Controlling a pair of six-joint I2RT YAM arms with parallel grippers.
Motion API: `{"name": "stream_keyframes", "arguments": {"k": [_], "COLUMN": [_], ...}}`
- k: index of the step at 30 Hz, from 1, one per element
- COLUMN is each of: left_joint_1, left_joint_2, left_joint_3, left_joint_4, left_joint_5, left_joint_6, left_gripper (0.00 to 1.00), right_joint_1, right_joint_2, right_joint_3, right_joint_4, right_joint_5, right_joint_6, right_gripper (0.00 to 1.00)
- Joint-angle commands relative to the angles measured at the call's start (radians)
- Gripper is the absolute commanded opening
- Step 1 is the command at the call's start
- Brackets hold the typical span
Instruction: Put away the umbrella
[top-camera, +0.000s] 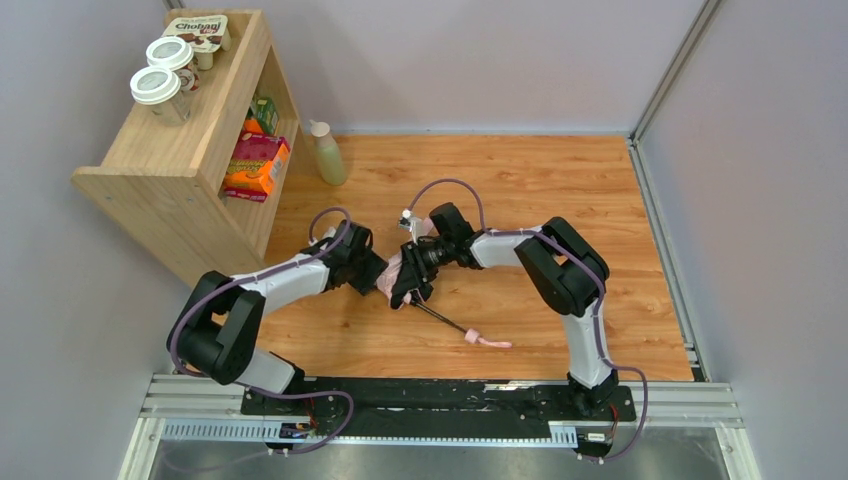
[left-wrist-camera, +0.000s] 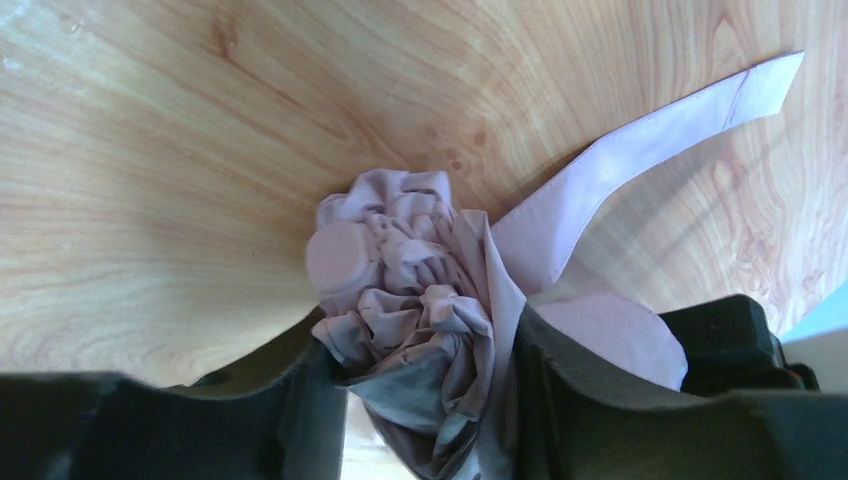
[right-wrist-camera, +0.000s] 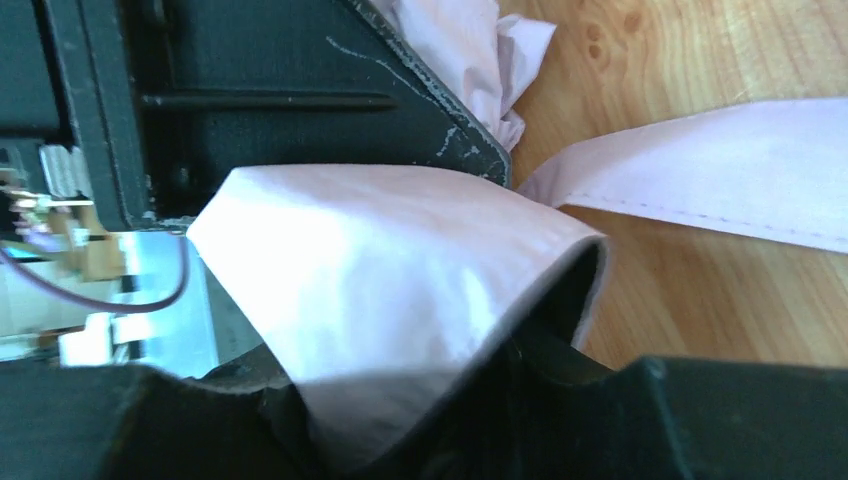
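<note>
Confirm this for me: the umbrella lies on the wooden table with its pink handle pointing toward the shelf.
Not quite. The umbrella does lie on the wooden table, but its pink handle points away from the shelf, toward the table's near edge. The top external view shows it.

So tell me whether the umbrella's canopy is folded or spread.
Folded, not spread: the umbrella is a bunched pink bundle, its strap unfastened.
</note>
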Motion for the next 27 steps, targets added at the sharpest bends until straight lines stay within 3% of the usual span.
{"name": "stream_keyframes", "arguments": {"k": [1, 3, 5, 7, 8, 11, 14, 16, 20, 27], "left_joint_1": [-0.003, -0.004, -0.002, -0.002, -0.002, 0.0, -0.002, 0.001, 0.016, 0.019], "left_joint_2": [0.014, -0.003, -0.009, -0.014, -0.02, -0.03, -0.024, -0.001, 0.074, 0.123], "left_joint_3": [-0.092, -0.131, -0.135, -0.137, -0.144, -0.14, -0.094, -0.048, 0.029, 0.093], "left_joint_4": [-0.047, -0.011, -0.02, -0.035, -0.031, -0.052, -0.139, -0.208, -0.305, -0.365], "left_joint_5": [-0.015, -0.02, -0.021, -0.02, -0.015, -0.01, -0.003, 0.015, 0.092, 0.123], "left_joint_6": [0.029, 0.013, 0.012, 0.001, -0.002, -0.023, -0.04, -0.045, -0.054, -0.062], "left_gripper": [0.32, 0.12, 0.0, 0.0, 0.0, 0.0, 0.0, 0.0, 0.0, 0.0], "right_joint_1": [-0.06, -0.06, -0.058, -0.057, -0.052, -0.028, 0.017, 0.073, 0.225, 0.429], "right_joint_2": [0.108, 0.094, 0.066, 0.03, 0.001, -0.104, -0.254, -0.318, -0.349, -0.241], "right_joint_3": [0.023, 0.022, 0.022, 0.028, 0.035, 0.045, 0.006, -0.017, -0.037, -0.031], "right_joint_4": [-0.185, -0.182, -0.196, -0.222, -0.254, -0.338, -0.334, -0.328, -0.296, -0.173], "right_joint_5": [-0.044, -0.03, -0.002, 0.048, 0.088, 0.246, 0.396, 0.549, 0.777, 1.175], "right_joint_6": [0.094, 0.103, 0.097, 0.088, 0.066, 0.011, -0.038, -0.084, -0.184, -0.304], "right_gripper": [0.0, 0.0, 0.0, 0.0, 0.05, 0.55, 0.83, 0.94, 1.0, 0.98]}}
